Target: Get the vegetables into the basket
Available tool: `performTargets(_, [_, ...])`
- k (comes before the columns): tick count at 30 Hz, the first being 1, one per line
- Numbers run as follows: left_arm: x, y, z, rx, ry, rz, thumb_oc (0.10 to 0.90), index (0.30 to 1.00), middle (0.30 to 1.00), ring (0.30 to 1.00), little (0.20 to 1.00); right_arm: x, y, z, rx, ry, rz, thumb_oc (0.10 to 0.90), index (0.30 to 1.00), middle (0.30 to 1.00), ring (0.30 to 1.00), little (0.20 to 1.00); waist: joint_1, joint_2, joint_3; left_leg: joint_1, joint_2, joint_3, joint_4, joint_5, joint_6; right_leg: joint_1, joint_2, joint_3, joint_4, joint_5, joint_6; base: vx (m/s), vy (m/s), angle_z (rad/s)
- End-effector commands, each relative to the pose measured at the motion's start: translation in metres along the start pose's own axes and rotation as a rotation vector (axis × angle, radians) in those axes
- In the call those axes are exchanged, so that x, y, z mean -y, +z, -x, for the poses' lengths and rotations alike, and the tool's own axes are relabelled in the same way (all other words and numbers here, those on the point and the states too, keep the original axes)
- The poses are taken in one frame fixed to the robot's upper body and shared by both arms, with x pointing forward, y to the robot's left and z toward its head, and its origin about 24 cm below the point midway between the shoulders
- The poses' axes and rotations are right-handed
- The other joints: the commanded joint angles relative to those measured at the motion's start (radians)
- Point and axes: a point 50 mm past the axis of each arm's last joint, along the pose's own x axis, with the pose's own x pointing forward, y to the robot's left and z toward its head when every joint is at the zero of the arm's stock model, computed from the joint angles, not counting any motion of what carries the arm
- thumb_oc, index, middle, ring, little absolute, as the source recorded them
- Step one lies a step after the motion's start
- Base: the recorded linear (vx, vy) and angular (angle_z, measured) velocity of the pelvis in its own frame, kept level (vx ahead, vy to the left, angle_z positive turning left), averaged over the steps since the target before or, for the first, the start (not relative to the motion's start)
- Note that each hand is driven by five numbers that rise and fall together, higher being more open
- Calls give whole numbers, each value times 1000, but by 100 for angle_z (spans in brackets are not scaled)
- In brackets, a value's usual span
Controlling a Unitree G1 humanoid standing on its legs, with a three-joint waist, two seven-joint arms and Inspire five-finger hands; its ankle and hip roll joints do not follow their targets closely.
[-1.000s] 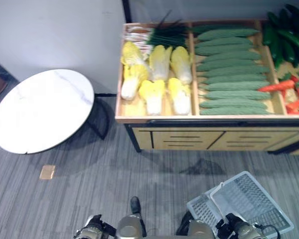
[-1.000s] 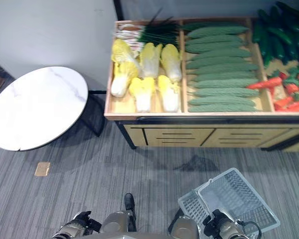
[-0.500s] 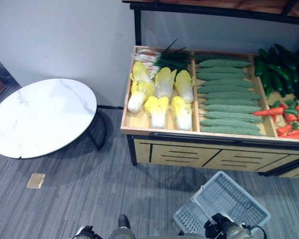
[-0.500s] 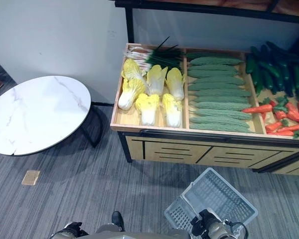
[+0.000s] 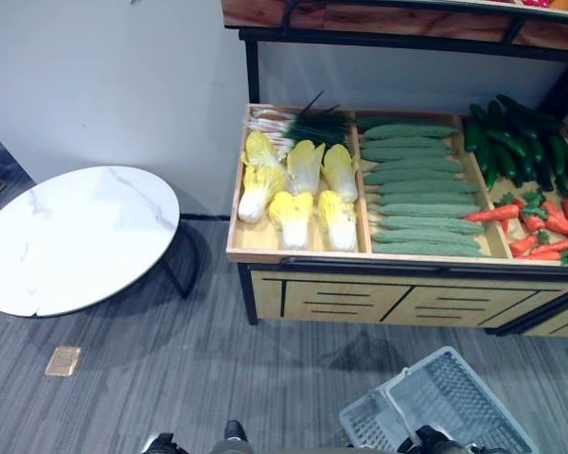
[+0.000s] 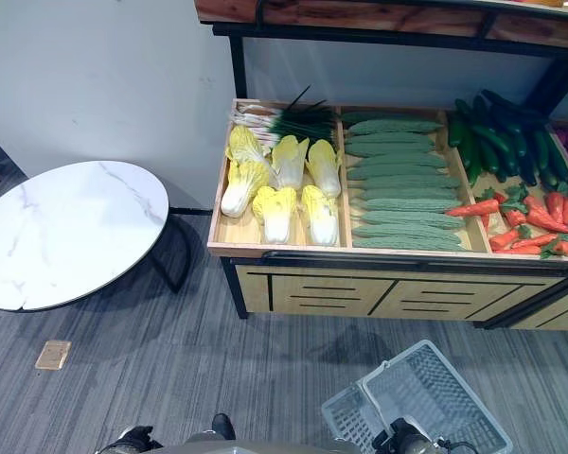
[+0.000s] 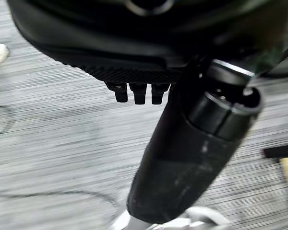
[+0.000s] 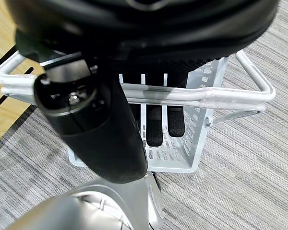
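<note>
Vegetables are all sitting in the wooden stall point(image 5: 265, 248): cabbages point(image 5: 303, 189) on the left with green onions point(image 5: 298, 123) behind them, a stack of bumpy green gourds point(image 5: 412, 180) in the middle compartment, then dark cucumbers point(image 5: 511, 132) and carrots point(image 5: 544, 222) off to the right. None of them are in the basket point(image 5: 454, 402) yet, which hangs low near the grey carpet floor point(image 5: 170, 378), in front of the stall. A round white surface point(image 5: 76, 236) stands off to the left, nothing on it.

Right eye view is the same scene; the basket point(image 6: 426, 397) looks empty here too.

Left wrist view: the left robot hand point(image 7: 139, 91) hangs over the carpet with its fingers spread open and nothing in them.

Right wrist view: the right robot hand point(image 8: 153, 120) has its fingers wrapped round the white basket handles point(image 8: 221, 96), so it's clamped on the basket.

What could go wrong, I reckon: the basket dangles from one hand and could swing and bump the stall front on approach. Also those cabbages are packed tight, so a one-handed grab might drag a neighbour over the edge.
</note>
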Motion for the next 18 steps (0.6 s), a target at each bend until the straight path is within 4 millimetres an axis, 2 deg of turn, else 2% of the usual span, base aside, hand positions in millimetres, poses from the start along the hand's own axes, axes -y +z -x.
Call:
performTargets(1, [-44,102,21,474,97,180,900,1000,1000,1000,1000,36,18,0,57,-94,-41,400,300,300,300,300,22,-2,67,62,-1,-62,-17,-36,-76,-9,-46,-19,-97,121,43,-27,-24,12])
performTargets(7, [-118,119,68,760,311,322,900,1000,1000,1000,1000,43,18,0,67,-88,-63,400,300,300,300,300,47,-1,53,66,1,-66,-18,-36,-84,-1,-50,-26,-110,130,49,-21,-18,10])
performTargets(8, [-121,119,70,765,323,347,900,1000,1000,1000,1000,42,18,0,65,-78,-61,400,300,300,300,300,48,-2,49,69,2,-64,-18,-36,-84,1,-51,-26,-111,131,48,0,0,0])
performTargets(12, [-154,134,94,890,456,402,900,1000,1000,1000,1000,37,20,0,68,-54,-29,400,300,300,300,300,54,1,40,82,6,-54,-20,-38,-89,3,-48,-23,-114,132,47,2,-14,-6])
performTargets(13, [-175,148,119,997,573,319,900,1000,1000,1000,1000,35,24,0,79,-48,-20,400,300,300,300,300,54,5,38,92,8,-42,-20,-41,-91,4,-45,-18,-119,134,47,6,-30,-16])
performTargets(17, [-205,176,151,1097,807,92,900,1000,1000,1000,1000,35,26,0,87,-46,24,400,300,300,300,300,34,18,29,104,9,-29,-20,-43,-95,6,-42,-2,-126,134,48,7,-6,-11])
performTargets(18, [-205,176,150,1098,810,90,900,1000,1000,1000,1000,34,27,0,88,-45,23,400,300,300,300,300,35,17,30,105,9,-28,-20,-43,-95,7,-41,-2,-126,134,48,7,20,-10])
